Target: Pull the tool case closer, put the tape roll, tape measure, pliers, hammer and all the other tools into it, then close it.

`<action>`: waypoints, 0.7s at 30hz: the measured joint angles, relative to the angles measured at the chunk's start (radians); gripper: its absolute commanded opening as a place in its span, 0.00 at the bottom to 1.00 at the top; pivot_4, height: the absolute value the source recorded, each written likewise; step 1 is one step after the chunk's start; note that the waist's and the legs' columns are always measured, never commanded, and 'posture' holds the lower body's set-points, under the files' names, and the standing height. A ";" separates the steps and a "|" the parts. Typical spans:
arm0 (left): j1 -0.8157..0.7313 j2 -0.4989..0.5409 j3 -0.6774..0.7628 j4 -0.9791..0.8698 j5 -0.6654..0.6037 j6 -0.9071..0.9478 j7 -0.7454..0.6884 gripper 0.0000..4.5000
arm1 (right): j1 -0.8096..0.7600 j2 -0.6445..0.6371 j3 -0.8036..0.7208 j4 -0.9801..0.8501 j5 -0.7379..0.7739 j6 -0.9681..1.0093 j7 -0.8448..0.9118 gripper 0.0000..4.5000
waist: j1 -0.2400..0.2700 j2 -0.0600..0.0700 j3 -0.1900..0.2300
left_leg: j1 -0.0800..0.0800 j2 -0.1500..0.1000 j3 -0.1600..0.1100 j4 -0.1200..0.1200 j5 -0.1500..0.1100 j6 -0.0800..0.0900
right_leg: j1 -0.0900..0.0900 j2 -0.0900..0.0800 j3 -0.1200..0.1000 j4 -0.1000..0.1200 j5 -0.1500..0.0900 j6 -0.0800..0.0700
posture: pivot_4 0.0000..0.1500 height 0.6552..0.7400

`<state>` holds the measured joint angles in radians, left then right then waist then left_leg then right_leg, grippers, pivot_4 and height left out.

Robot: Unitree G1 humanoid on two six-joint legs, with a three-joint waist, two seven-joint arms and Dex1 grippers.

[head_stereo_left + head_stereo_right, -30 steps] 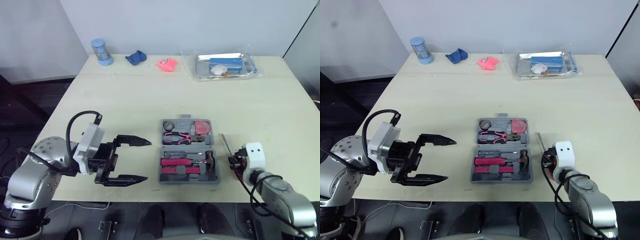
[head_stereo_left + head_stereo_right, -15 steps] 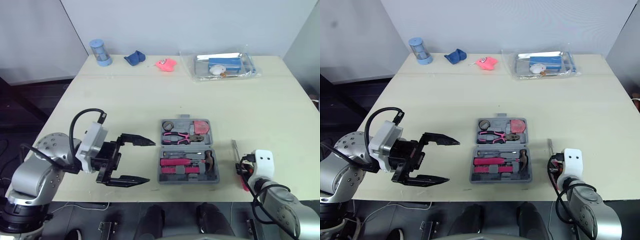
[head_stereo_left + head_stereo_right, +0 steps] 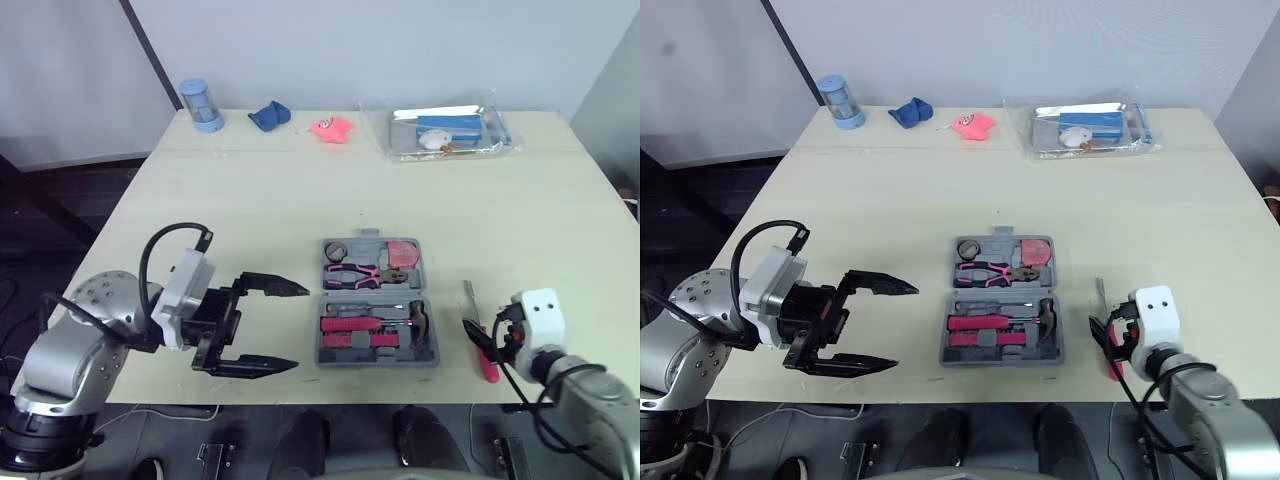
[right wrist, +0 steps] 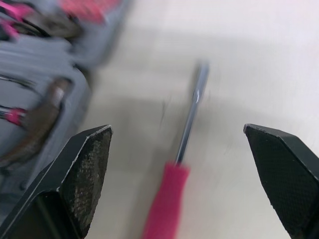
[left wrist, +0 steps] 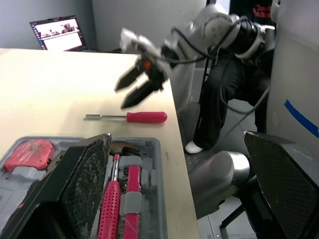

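Left gripper (image 3: 295, 328): near the front edge of the table (image 3: 250, 200), left of the case. Its two fingers are spread wide and hold nothing.
Right gripper (image 4: 177, 130): at the front right, hanging over the screwdriver. Its fingers are wide apart to either side of the shaft and grip nothing.
Screwdriver (image 5: 142, 117): lies flat on the table just right of the case, apart from it. The red handle points toward the robot and the metal shaft points away.
Tool case (image 3: 378, 293): open and flat at centre front. The hammer (image 3: 352, 324) is in the near half. The pliers (image 3: 355, 273), tape roll (image 3: 336, 250) and pink tape measure (image 3: 403, 253) are in the far half.
Far edge: a blue cup (image 3: 197, 103), a blue cloth (image 3: 270, 115), a pink object (image 3: 334, 127) and a clear bag (image 3: 450, 130), all well apart from the work.
Step in hand: probably letting go of the screwdriver, the last loose tool.
Doing it well: keep the fingers wide enough to clear the red handle, which is thicker than the shaft. Lift clear of it before moving away.
Change from a second ago: the screwdriver lay closer to the case with the right gripper at its handle end. It now sits further right. In the last half second the gripper has opened and risen off it. The left gripper has hardly moved.
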<state>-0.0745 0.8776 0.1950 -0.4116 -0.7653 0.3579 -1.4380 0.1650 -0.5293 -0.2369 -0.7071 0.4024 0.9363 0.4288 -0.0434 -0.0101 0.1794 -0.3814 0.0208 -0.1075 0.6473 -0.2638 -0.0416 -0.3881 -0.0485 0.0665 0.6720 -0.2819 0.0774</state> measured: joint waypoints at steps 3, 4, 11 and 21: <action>0.000 -0.005 0.000 0.000 0.001 -0.002 0.016 1.00 | -0.023 -0.125 0.004 0.068 0.025 -0.095 0.164 0.99 | 0.001 -0.001 0.000 | 0.000 0.000 0.000 0.000 0.000 0.000 | 0.000 0.000 0.000 0.000 0.000 0.000 | 1.00 1.00; 0.002 -0.005 0.001 0.000 0.007 -0.006 0.017 1.00 | -0.034 -0.166 0.013 0.113 0.027 -0.139 0.226 0.99 | 0.001 -0.001 0.000 | -0.001 0.000 0.000 0.000 0.000 0.000 | 0.000 0.000 0.000 0.000 0.000 0.000 | 1.00 1.00; 0.021 -0.008 0.003 0.008 0.038 -0.055 0.017 1.00 | -0.216 -0.378 0.140 0.483 -0.045 -0.611 0.696 0.99 | 0.000 -0.001 0.001 | 0.000 0.000 0.002 0.000 0.000 0.000 | 0.000 0.000 0.000 -0.001 0.000 0.000 | 1.00 1.00; 0.087 0.010 0.033 0.032 0.055 -0.103 -0.028 1.00 | -0.556 -0.429 0.450 1.017 -0.252 -1.335 1.158 0.99 | -0.007 0.000 0.003 | 0.001 0.001 0.003 0.001 0.000 0.000 | 0.001 0.000 0.001 -0.001 0.000 0.000 | 1.00 1.00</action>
<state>0.0127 0.8876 0.2279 -0.3793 -0.7102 0.2547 -1.4663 -0.3908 -0.9580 0.2130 0.3102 0.1509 -0.3990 1.5868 -0.0505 -0.0105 0.1820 -0.3806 0.0216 -0.1048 0.6481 -0.2638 -0.0417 -0.3875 -0.0486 0.0673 0.6708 -0.2816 0.0776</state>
